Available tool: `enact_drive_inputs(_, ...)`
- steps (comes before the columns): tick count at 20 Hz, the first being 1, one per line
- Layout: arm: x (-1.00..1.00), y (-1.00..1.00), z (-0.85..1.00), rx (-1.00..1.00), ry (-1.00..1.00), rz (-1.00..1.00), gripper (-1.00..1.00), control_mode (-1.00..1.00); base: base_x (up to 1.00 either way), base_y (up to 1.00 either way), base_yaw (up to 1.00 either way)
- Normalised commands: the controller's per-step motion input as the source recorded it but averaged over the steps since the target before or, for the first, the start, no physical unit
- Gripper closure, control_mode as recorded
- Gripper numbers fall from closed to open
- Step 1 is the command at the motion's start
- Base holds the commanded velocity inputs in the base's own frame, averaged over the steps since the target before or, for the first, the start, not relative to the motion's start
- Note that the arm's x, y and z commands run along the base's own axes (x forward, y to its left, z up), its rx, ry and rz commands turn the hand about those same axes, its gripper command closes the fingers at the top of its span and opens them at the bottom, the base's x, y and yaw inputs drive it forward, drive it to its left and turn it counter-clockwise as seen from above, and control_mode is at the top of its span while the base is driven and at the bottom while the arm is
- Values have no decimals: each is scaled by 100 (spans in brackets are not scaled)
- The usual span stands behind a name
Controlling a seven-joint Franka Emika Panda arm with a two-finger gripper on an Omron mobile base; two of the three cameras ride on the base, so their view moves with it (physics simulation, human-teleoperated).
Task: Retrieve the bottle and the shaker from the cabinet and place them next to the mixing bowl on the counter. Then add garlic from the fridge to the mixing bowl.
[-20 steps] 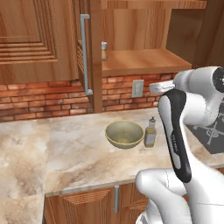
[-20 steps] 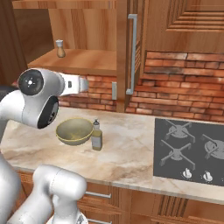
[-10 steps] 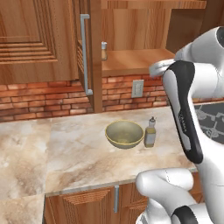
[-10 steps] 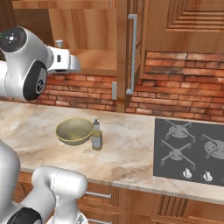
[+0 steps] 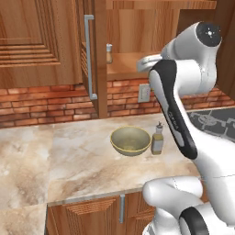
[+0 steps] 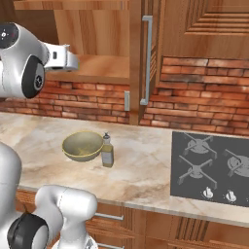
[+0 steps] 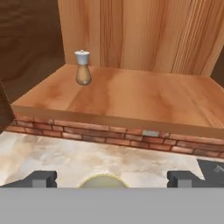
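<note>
1. The hand view looks straight into the open cabinet (image 7: pixel 131 96): one shaker (image 7: pixel 82 68) stands upright on the shelf board, toward its left rear, well apart from the gripper (image 7: pixel 112 178). The two fingertips (image 7: pixel 43 178) sit wide apart at the bottom with nothing between them, so the fingers are spread open.
2. The left base view shows the shaker (image 5: pixel 109 53) as a small shape just behind the open cabinet door (image 5: pixel 92 59), with the raised arm's hand level with the shelf to its right. In the right base view the hand reaches toward the shelf (image 6: pixel 102 68) from the left, and I cannot make out the shaker there.
3. On the counter (image 5: pixel 78 160) stand one mixing bowl (image 5: pixel 131 140) and one bottle (image 5: pixel 158 138), the bottle upright just beside the bowl on its right. The right base view shows the same pair: bowl (image 6: pixel 82 145), bottle (image 6: pixel 107 150).
4. A stove top (image 6: pixel 211 168) lies on the counter to the right, well apart from the bottle. A brick wall (image 6: pixel 194 92) runs behind the counter.
5. Nothing stands between the gripper and the shaker; the shelf is otherwise bare.
</note>
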Motion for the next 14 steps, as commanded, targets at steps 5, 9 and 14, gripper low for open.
enact_drive_inputs(5,79,47,8,1,0,-9,-100,-100,0,0,0)
enact_drive_inputs(9,76,9,9,8,0,-3,-100,-100,0,0,0)
enact_drive_inputs(14,37,20,1,9,0,6,-100,-100,0,0,0)
